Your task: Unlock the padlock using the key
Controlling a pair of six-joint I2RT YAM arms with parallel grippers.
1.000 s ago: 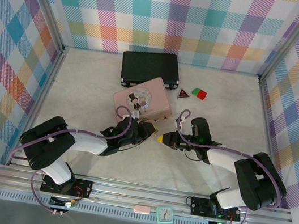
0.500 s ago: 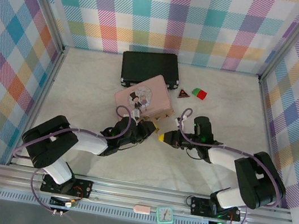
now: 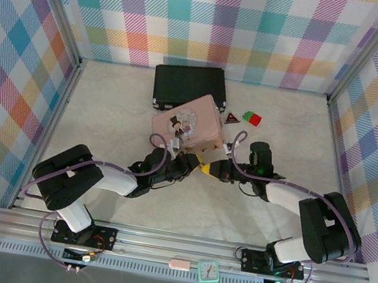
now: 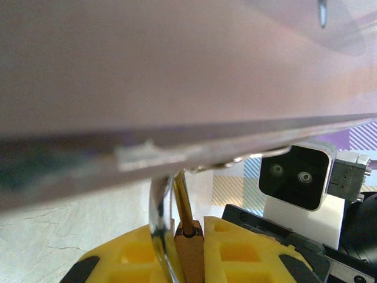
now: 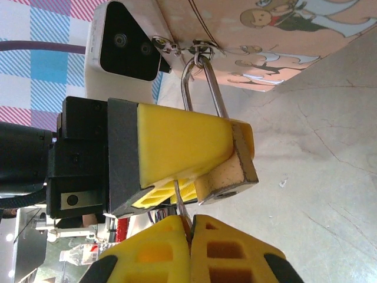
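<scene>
The left gripper (image 3: 187, 161) has its jaws clamped on the padlock (image 5: 227, 171), which is hooked to the pink box (image 5: 253, 35), base towards the right gripper (image 5: 189, 227), whose jaws pinch the key (image 5: 179, 200) lengthwise, tip just beside that base.

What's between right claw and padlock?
Just the key, pinched in the right claw, its thin blade pointing toward the padlock; right wrist view.

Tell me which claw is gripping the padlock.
The left claw: its yellow fingers clamp the brass padlock, whose shackle hooks the pink box's clasp. The right claw pinches the slim key instead.
</scene>
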